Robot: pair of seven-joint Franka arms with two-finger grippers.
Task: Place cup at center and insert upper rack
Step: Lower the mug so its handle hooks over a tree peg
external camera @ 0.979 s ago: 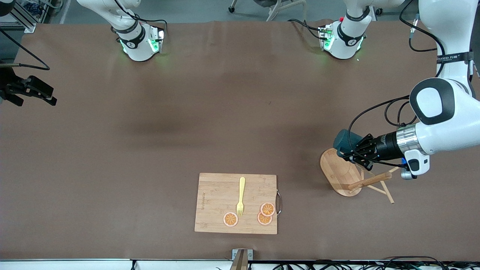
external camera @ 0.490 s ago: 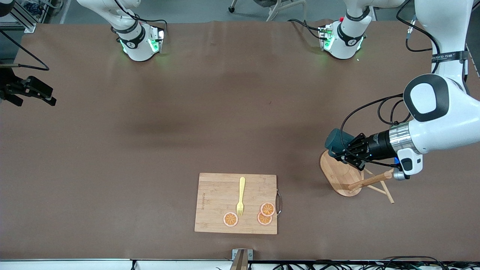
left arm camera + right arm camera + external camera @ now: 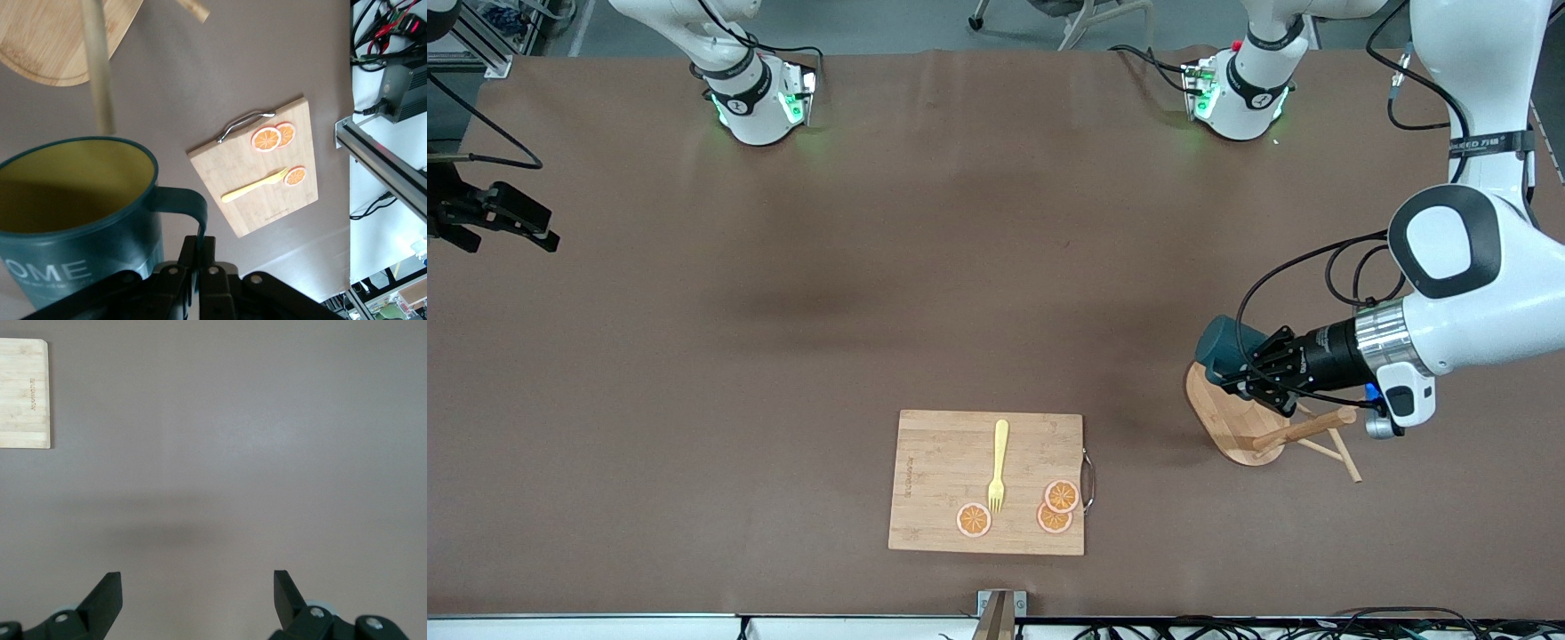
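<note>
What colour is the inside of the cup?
Yellow inside the cup, seen best in the left wrist view.

White letters "OME" stand on the cup [image 3: 80, 233]; other markings are unreadable.

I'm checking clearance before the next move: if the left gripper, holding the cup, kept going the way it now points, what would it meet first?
The left gripper, shut on the cup by its handle, points toward the table's middle. In the front view only bare table lies ahead; the way looks free, though its height is unclear.
</note>
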